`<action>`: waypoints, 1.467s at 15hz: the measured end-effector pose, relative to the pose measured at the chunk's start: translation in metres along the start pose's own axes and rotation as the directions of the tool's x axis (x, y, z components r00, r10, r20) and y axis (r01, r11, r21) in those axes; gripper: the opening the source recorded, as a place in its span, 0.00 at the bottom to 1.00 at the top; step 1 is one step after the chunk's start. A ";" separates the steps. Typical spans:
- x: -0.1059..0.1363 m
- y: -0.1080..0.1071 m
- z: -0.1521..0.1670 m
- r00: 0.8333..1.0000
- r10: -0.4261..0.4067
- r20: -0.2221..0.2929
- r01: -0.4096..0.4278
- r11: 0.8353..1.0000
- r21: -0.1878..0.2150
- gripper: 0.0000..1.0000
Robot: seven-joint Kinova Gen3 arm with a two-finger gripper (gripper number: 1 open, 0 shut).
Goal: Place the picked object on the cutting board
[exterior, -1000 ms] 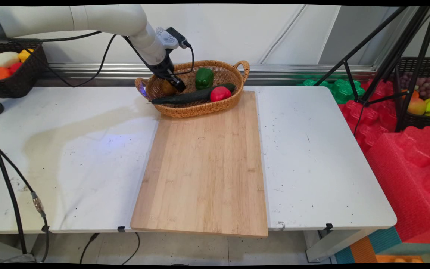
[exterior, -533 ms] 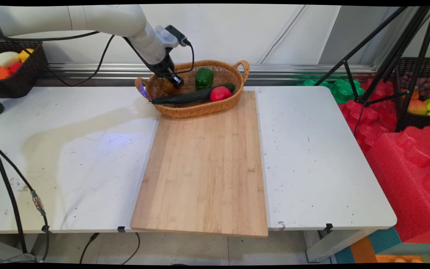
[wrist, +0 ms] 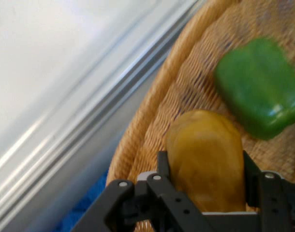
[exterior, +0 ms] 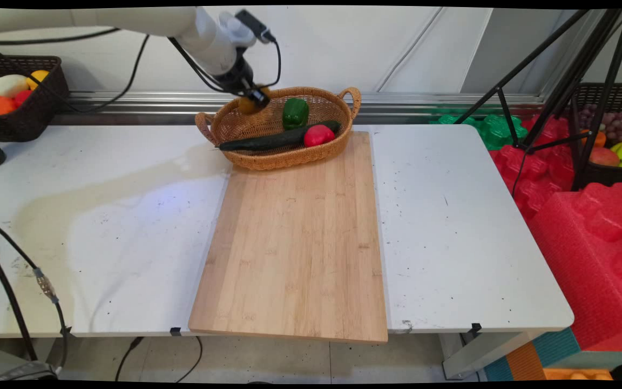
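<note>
1. Our gripper (exterior: pixel 255 100) is clamped on a yellow-brown potato (exterior: pixel 247 105), one finger on each of its long flanks. It holds the potato in the air over the back left part of the wicker basket (exterior: pixel 289 156), level with the basket's far rim.
2. In the hand view the potato (wrist: pixel 205 164) fills the space between the fingers (wrist: pixel 163 164), its rounded end sticking out beyond them.
3. We judge it a light, stiff, smooth-skinned piece, likely a plastic model. It should not crush, but the curved skin could slip or twist in a narrow pinch. The widest part of its middle, where we have it, looks the safest hold.
4. Its long axis runs along the gripper's own line, the free end pointing away from the hand and down towards the basket.
5. Right of the potato, a green bell pepper (exterior: pixel 295 113) stands against the back wall of the basket, near but apart.
6. A dark cucumber (exterior: pixel 278 139) lies slantwise across the basket floor, from the left rim up to the right.
7. A red tomato (exterior: pixel 318 135) rests just beside the cucumber's right end.
8. A wooden cutting board (exterior: pixel 295 243) lies in front of the basket on the white table (exterior: pixel 462 227).
</note>
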 end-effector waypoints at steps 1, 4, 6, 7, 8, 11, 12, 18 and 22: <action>0.003 0.002 -0.011 1.000 0.016 -0.025 -0.016 1.000 -0.002 0.00; 0.008 0.009 -0.046 0.992 0.071 -0.102 -0.073 0.997 -0.023 0.00; 0.008 0.016 -0.065 0.984 0.108 -0.140 -0.115 0.992 -0.044 0.00; 0.007 0.020 -0.073 0.980 0.124 -0.153 -0.133 0.990 -0.054 0.00; 0.005 0.025 -0.083 0.974 0.146 -0.171 -0.160 0.985 -0.069 0.00; -0.003 0.038 -0.106 0.958 0.199 -0.207 -0.226 0.967 -0.116 0.00; -0.007 0.044 -0.114 0.950 0.221 -0.219 -0.254 0.957 -0.137 0.00; -0.033 0.076 -0.148 0.915 0.310 -0.258 -0.373 0.893 -0.251 0.00; -0.048 0.097 -0.157 0.910 0.328 -0.253 -0.398 0.861 -0.315 0.00</action>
